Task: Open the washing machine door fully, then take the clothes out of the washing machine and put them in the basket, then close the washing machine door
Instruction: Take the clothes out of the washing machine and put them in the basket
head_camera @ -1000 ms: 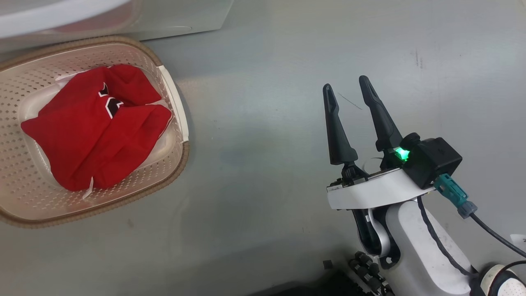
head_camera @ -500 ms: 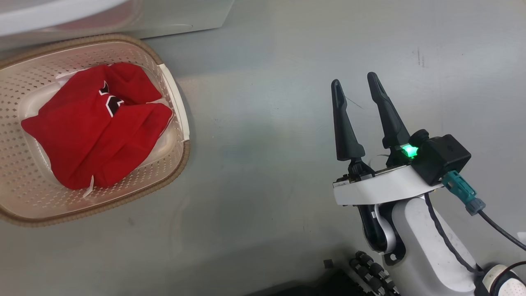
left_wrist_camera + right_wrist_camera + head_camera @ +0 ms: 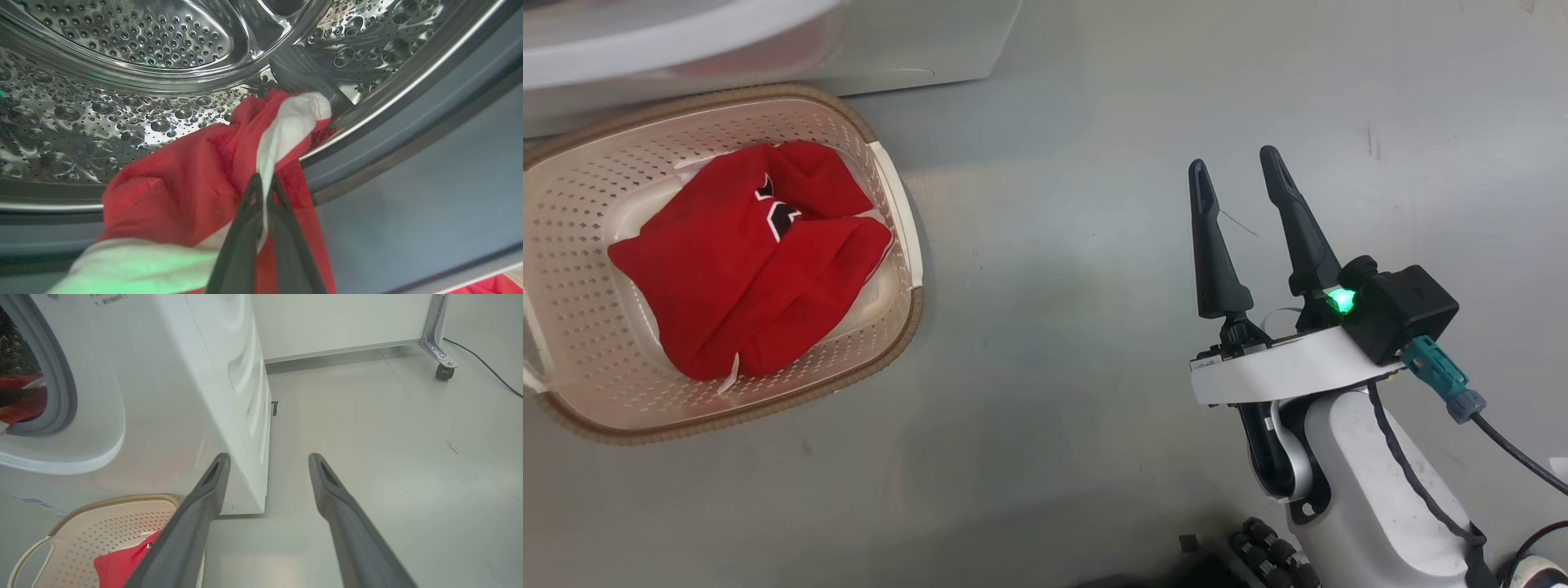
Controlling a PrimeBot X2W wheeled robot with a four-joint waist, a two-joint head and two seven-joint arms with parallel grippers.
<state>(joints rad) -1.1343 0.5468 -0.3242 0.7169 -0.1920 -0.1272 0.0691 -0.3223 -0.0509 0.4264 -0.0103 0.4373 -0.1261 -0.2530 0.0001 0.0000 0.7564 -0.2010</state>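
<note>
Red fabric with a white trim band is pinched in the left tool [image 3: 263,181]: its two dark fingers [image 3: 241,245] are clenched together on the trim of a red garment [image 3: 184,196]. That garment sits at the mouth of the washing machine [image 3: 171,375], bunched against the perforated steel drum [image 3: 102,122] and draped across the drum's front lip toward the grey gasket [image 3: 408,130]. In the right wrist view the same red cloth shows inside the machine's round opening.

The right tool [image 3: 1233,162] is released, its fingers spread apart and holding nothing. It hovers over the grey floor [image 3: 1054,245], off the washing machine's front corner and clear of its side panel.

The basket [image 3: 913,310] stands on the floor just in front of the washing machine's base, below its opening and well apart from the right tool. Inside it lies a second red garment [image 3: 743,261], crumpled, with a small black-and-white mark on its upper fold and a white edge at its lower corner. It lies wholly within the basket's perforated walls.
</note>
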